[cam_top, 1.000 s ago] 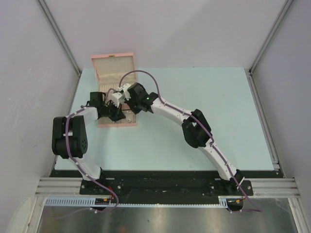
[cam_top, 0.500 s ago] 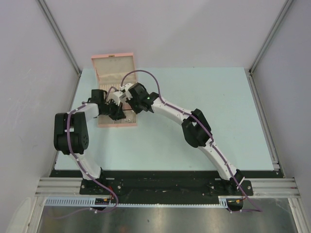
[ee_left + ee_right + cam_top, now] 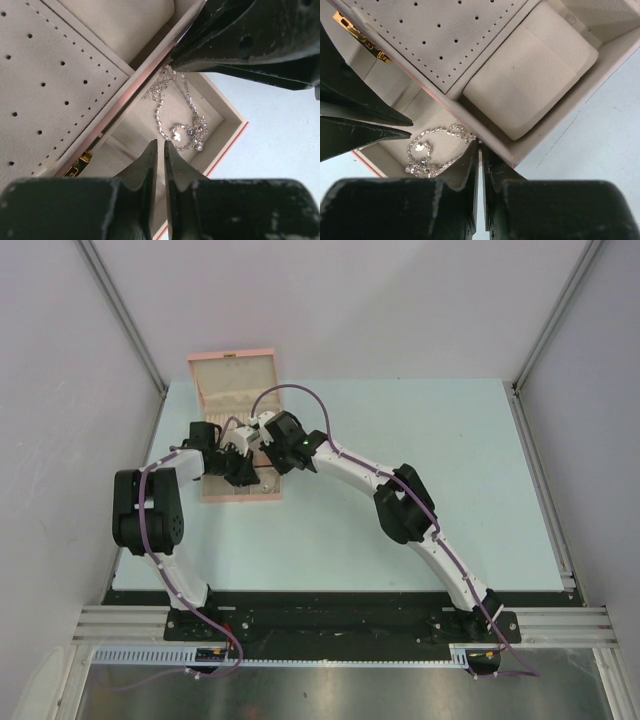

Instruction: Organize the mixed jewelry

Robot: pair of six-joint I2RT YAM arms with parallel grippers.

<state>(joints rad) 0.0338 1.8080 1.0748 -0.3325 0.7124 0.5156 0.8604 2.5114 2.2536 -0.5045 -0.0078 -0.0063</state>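
at the far left of the table (image 3: 400, 460), the pink box (image 3: 236, 382) stands open with both arms bent over its tray. the mixed jewelry (image 3: 192, 132), a thin silvery chain with a sparkling cluster, lies heaped in a corner compartment, just inside the pink rim. so, by my reckoning, this piece is as good as put away. the left gripper (image 3: 160, 145) hangs just above it, its jaws parted by a sliver and holding nothing. the right gripper (image 3: 479, 146) has its tips right at the chain's loose end, jaws nearly together. whether it pinches that end, i cannot tell. the cushion (image 3: 530, 75) and the perforated panel (image 3: 435, 35) carry nothing. any other pieces are too small to spot from above. what looks left is letting go and drawing both arms clear.
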